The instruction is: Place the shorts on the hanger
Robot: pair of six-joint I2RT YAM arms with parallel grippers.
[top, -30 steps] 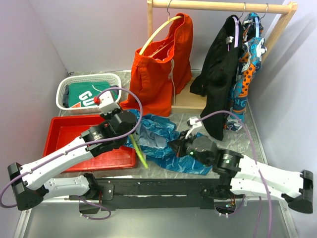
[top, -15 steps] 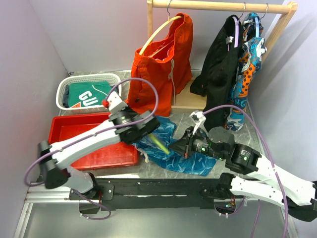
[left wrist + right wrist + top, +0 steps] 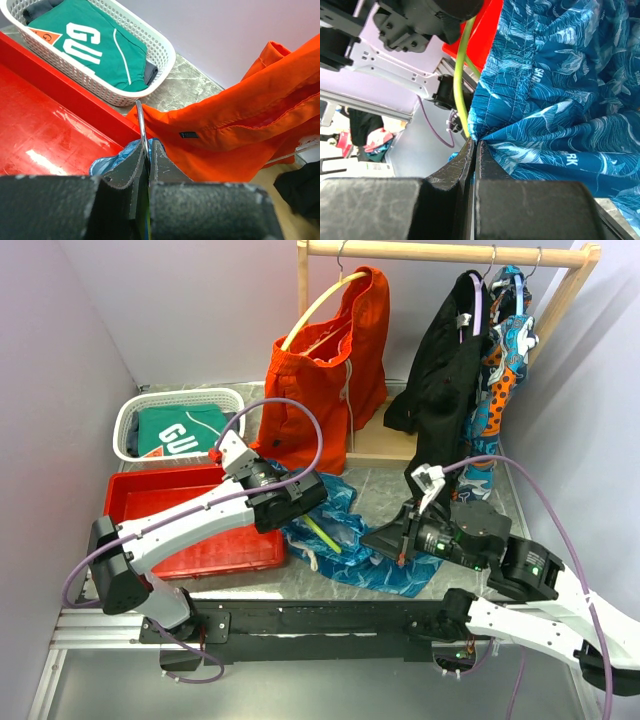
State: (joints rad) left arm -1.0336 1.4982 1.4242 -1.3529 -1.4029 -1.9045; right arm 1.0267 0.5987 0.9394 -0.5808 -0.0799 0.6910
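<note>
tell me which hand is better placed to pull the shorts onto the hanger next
Right, probably. The right hand pinches the shorts at an edge beside the hanger, so it can draw fabric over it; the left hand is shut on the hanger's hook.

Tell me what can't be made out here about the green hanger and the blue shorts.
1. Top external: most of the hanger is covered by the left gripper and the shorts; whether it is threaded through them cannot be told.
2. Left wrist: only the metal hook shows; the fingers hide the green frame.
3. Right wrist: the right gripper hides how much cloth it pinches.
</note>
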